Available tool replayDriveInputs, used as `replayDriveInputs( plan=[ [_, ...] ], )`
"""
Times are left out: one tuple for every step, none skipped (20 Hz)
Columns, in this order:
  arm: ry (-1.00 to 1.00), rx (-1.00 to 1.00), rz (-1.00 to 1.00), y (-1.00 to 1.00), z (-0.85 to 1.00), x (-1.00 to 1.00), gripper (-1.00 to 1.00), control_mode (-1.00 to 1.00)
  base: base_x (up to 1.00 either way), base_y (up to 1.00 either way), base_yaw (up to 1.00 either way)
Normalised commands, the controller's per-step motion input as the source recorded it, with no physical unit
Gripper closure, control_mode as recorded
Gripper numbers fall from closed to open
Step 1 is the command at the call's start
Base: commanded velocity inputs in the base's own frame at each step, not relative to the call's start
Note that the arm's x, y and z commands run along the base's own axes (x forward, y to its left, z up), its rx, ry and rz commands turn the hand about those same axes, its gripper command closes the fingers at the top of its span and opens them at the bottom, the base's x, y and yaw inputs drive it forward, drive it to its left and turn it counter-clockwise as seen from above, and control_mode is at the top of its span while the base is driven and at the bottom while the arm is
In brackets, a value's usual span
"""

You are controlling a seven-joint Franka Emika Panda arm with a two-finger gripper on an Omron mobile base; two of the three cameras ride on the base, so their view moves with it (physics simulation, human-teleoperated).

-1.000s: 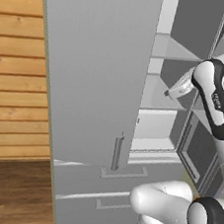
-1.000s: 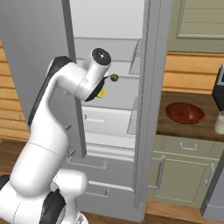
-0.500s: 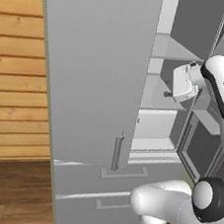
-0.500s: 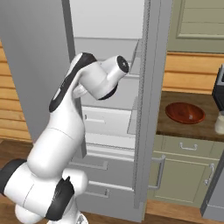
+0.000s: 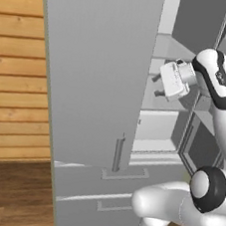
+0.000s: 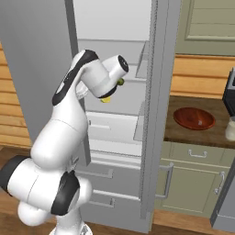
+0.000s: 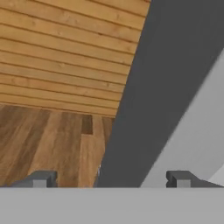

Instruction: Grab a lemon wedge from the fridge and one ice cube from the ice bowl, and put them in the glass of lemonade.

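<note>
**Grey fridge open, pincer empty at the shelves**

Light-grey fridge [image 6: 156, 114] stands with its doors swung open, white shelves and a drawer showing inside. The white arm is in front of the opening at upper-shelf height. In the hand view the pincer [image 7: 109, 178] has its two dark fingertips [image 7: 41, 178] spread wide with nothing between them, facing the edge of a grey door with wooden floor and plank wall beyond.

In the right base view the lemon wedge [image 6: 106, 98] peeks out yellow just under the arm's wrist, on a fridge shelf, with a small dark green round item [image 6: 120, 82] close above it at the wrist's far side.

The reddish-brown ice bowl [image 6: 194, 118] sits on the dark surface [image 6: 176, 133] right of the fridge, near its front edge; what lies inside cannot be made out.
</note>
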Motion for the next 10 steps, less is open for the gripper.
replayDriveInputs(
  plan=[
    [0.0,0.0,0.09,0.18,-0.12,0.6,-1.0,-1.0,0.0,0.0,0.0],
    [0.0,0.0,0.04,0.01,-0.16,0.56,-1.0,-1.0,0.0,0.0,0.0],
    [0.0,0.0,0.0,0.0,-0.11,0.5,-1.0,-1.0,0.0,0.0,0.0],
    [-0.02,0.0,0.0,0.0,0.0,0.2,-1.0,-1.0,0.0,0.0,0.0],
    [-0.04,0.0,0.0,0.0,0.0,0.0,-1.0,-1.0,0.0,0.0,0.0],
    [-0.05,0.0,0.0,0.0,0.0,0.0,-1.0,-1.0,0.0,0.0,0.0],
    [-0.03,0.0,0.0,0.0,0.0,0.0,-1.0,-1.0,0.0,0.0,0.0],
    [-0.03,0.0,0.0,0.0,0.0,0.06,-1.0,-1.0,0.0,0.0,0.0],
    [0.0,0.0,0.0,-0.1,0.0,0.29,-1.0,-1.0,0.0,0.0,0.0],
    [0.0,0.0,0.0,-0.17,0.0,0.39,-1.0,-1.0,0.0,0.0,0.0]
  ],
)
